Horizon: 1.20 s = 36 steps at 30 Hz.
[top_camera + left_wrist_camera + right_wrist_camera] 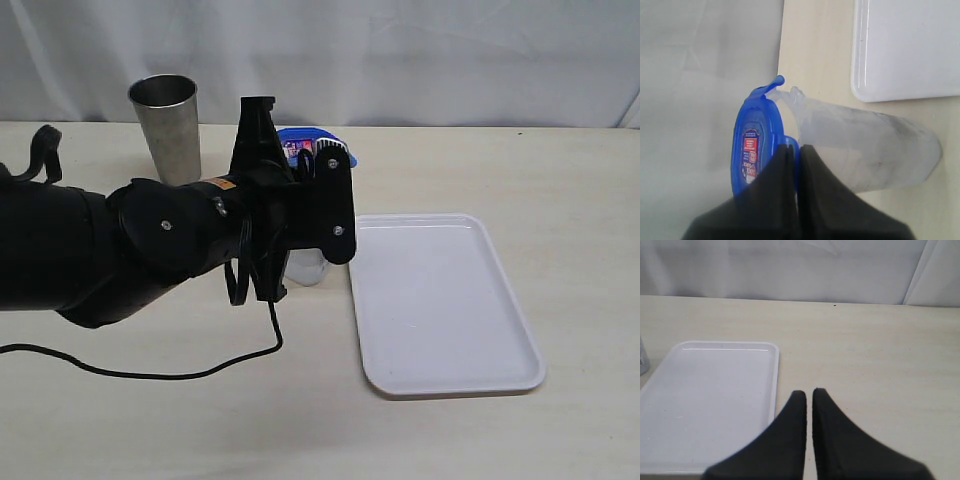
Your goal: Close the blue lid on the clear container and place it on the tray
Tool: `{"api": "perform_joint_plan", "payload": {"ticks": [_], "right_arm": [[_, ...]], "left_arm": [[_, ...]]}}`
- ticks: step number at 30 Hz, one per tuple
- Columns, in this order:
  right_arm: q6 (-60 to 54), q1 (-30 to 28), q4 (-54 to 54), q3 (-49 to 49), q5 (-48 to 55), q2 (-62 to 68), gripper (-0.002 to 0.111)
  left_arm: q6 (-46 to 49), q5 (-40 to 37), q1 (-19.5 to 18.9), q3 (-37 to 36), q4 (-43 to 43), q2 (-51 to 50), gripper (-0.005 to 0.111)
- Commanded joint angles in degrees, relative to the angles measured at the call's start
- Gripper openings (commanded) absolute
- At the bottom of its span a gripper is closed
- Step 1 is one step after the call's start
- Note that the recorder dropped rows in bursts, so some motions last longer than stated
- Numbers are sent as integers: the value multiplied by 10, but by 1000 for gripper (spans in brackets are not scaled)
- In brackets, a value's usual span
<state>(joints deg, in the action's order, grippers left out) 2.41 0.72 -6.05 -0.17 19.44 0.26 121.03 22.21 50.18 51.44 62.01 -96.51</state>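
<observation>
Left arm (150, 245): is reaching in from the left edge of the exterior view to its centre, covering most of the container.
Left gripper (798, 149): is keeping its two black fingers pressed together with only a hairline between them. The tips are lying against the lid's near flap, and it cannot be told whether any of the flap is pinched.
Right gripper (809, 394): is hanging clenched above bare table with nothing between its fingers, just beside one long edge of the tray.
Lid (752, 145): is sitting on the container's mouth, just above the centre of the exterior view, with its red-and-white label showing on top. One flap on the side away from the fingers is jutting outward, clear of the container wall.
Container (865, 150): is standing upright on the table at the centre of the exterior view, just left of the tray's upper left corner. A strip of table is showing between the two, and only its cloudy base is peeking out under the arm.
Tray (440, 370): is lying flat in the right half of the exterior view, with nothing on it.
Tumbler (168, 125): is standing upright in the upper left, well apart from the tray.
Cable (150, 375): is trailing from the arm across the lower left.
Table (560, 170): is carrying everything, pale and wood-toned.
</observation>
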Motion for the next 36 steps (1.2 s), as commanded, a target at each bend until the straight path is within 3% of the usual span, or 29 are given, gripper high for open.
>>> {"api": "perform_joint_plan", "payload": {"ticks": [1,36], "right_arm": [[1,0,3,2,2,-3,5],[1,0,3,2,2,-3,5]], "left_arm": [[17,-1,5,0,-1,3,0],[0,-18,5,0,-9,3,0]]}}
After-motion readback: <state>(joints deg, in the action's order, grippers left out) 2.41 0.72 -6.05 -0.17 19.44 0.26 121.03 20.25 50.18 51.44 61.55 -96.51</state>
